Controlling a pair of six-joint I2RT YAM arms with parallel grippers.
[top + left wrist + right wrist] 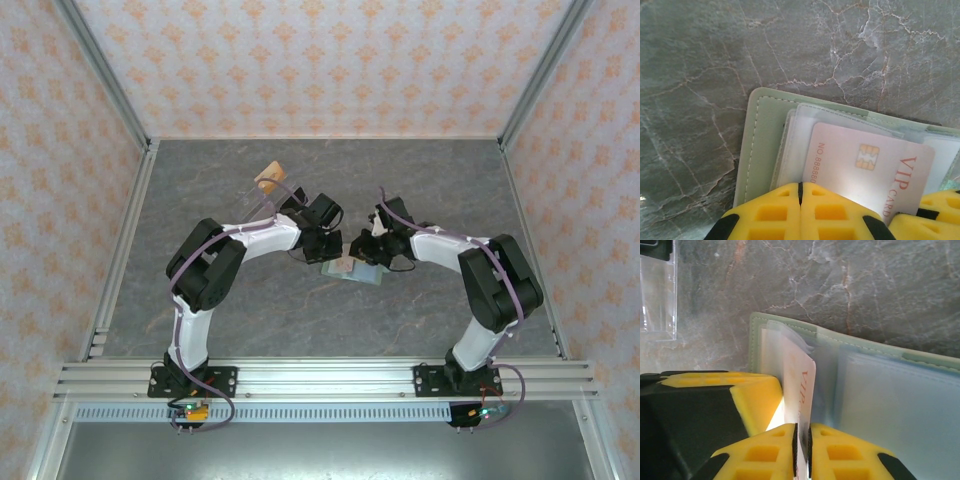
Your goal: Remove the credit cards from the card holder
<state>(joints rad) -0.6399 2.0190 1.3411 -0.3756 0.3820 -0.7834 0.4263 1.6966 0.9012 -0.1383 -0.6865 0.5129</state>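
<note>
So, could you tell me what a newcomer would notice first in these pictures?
Probably the open sage-green card holder lying at the middle of the table. Close up, a pale pink VIP card juts from its clear sleeves, edge-on between the right gripper's part-open fingers, with the left gripper shut beside it.

VIP card (867, 167) lower edge hidden behind left pincer (800, 192), card holder (765, 145) cut by right edge

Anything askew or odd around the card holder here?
Nothing spilled or damaged. The VIP card is between the right gripper's part-open fingers over the open card holder, and a clear sleeve beside it curls up unevenly.
</note>
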